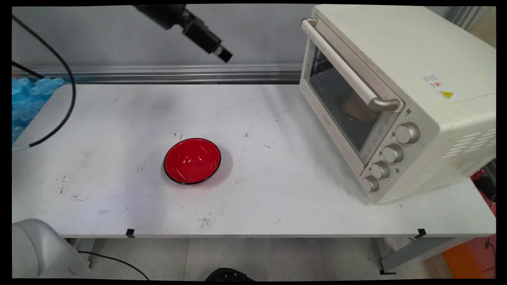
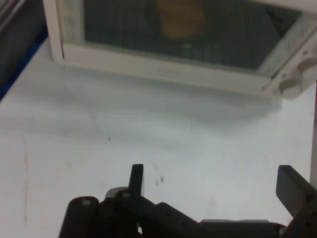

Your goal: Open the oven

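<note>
My gripper [image 1: 223, 54] hangs high over the table's back edge, tilted down toward the right, nothing in it. In the hand view its two fingers stand wide apart, so the gripper [image 2: 214, 183] is open above bare table. It points at a cream toaster oven [image 1: 396, 99] with its glass door [image 2: 183, 29] shut; a brownish object shows dimly behind the glass [image 1: 356, 109]. A red bowl [image 1: 192, 160] with a black rim sits empty near the table's middle, well below and left of the gripper.
The oven takes up the table's right side, with several knobs [image 1: 390, 152] down its front right. A black cable [image 1: 67, 99] loops over the left end of the table. Blue padding [image 1: 27, 95] lies beyond the left edge.
</note>
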